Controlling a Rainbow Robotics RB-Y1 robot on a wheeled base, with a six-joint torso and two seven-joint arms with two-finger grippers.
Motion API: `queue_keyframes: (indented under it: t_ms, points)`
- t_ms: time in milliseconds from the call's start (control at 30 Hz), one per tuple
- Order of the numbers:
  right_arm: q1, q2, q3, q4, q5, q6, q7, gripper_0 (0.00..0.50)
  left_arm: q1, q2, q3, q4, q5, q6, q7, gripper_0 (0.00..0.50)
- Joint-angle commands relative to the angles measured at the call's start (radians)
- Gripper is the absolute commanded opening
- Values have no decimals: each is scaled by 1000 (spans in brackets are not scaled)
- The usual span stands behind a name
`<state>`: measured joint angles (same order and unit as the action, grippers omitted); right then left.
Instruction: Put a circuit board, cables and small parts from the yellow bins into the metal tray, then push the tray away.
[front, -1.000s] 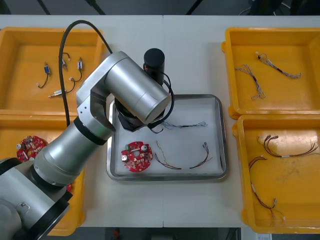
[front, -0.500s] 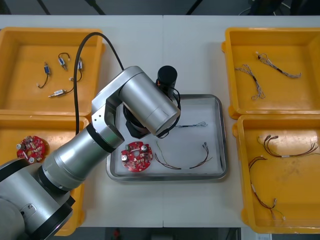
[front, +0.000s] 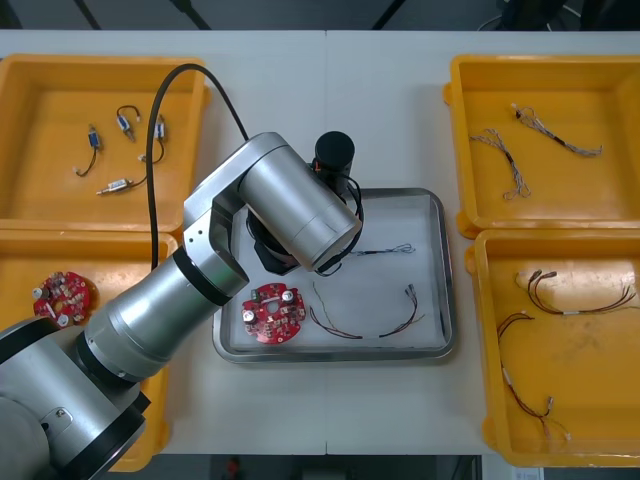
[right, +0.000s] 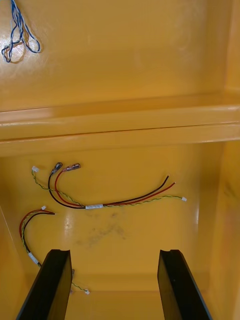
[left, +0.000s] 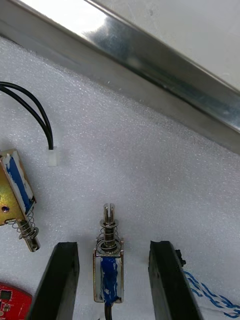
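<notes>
My left gripper (left: 114, 245) is open low over the white inside of the metal tray (front: 440, 270). A small metal part (left: 108, 265) with a blue band lies between its fingers, with a gap on each side. A second small metal part (left: 17, 195) with a black cable (left: 30, 112) lies beside it. In the front view the left arm (front: 290, 205) covers that corner of the tray. The tray also holds a red circuit board (front: 272, 312), a blue and white cable (front: 385, 250) and red and yellow cables (front: 335, 325). My right gripper (right: 114, 252) hangs open over cables (right: 100, 200) in a yellow bin.
The far left bin (front: 40, 200) holds several small metal parts (front: 120, 150). A circuit board (front: 62, 297) lies in the near left bin. The far right bin (front: 600, 85) holds blue and white cables (front: 520, 150); the near right bin (front: 600, 400) holds red and black ones (front: 570, 300).
The left arm has swung to the right, farther over the tray, then stopped. Its gripper has opened and the small metal part lies free between the fingers.
</notes>
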<state>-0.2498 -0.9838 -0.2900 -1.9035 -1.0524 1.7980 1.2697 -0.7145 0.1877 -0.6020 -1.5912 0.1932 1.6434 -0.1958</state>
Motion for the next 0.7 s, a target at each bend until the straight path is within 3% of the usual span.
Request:
queue_keyframes:
  t_ms: [33,167,400,700]
  points:
    - [6,-44,-29,-8,-3,-6,-10,500,0,6,-7,-53,5,9,58,465]
    - [6,-44,-29,-8,-3,-6,-10,500,-40,35,19,-96,81,90,55,500]
    - [6,-44,-29,-8,-3,-6,-10,500,-97,98,77,-193,204,197,50,500]
    - [6,-44,-29,-8,-3,-6,-10,500,-163,282,159,-306,430,250,39,500]
